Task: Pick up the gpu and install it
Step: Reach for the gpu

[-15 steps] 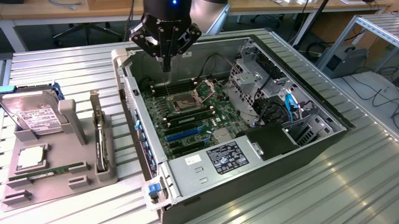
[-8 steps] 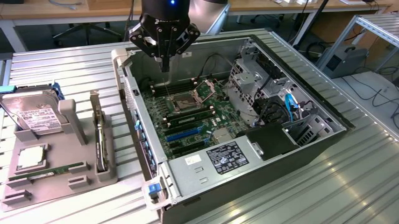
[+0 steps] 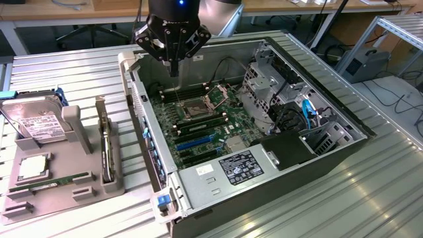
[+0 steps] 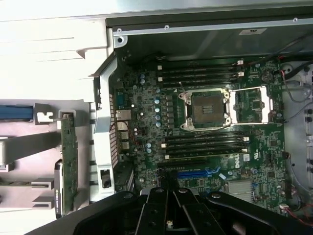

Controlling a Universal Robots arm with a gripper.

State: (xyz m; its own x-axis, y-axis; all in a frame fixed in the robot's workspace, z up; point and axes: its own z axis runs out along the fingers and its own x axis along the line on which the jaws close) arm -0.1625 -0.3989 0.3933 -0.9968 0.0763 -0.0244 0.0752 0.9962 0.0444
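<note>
While the gpu (image 3: 106,148) stands on edge in its slot of the grey holder (image 3: 46,198) on the bench (image 3: 330,208) at the exterior view's left, the end effector (image 3: 173,67) hangs well apart from it. The card lies off toward the exterior view's left and nearer the camera, outside the open computer case (image 3: 278,183), with the case's side wall (image 3: 142,129) between the two. Its long axis runs far-to-near, roughly alongside that wall; what looks like its silvery bracket is at the far end. In the wrist view the gpu (image 4: 68,156) shows edge-on just beyond the wall. The end effector (image 4: 168,205) hovers over the motherboard (image 3: 198,124) near the case's far corner — fingers pressed together, gripping nothing, touching nothing. The gpu is not yet picked up.
</note>
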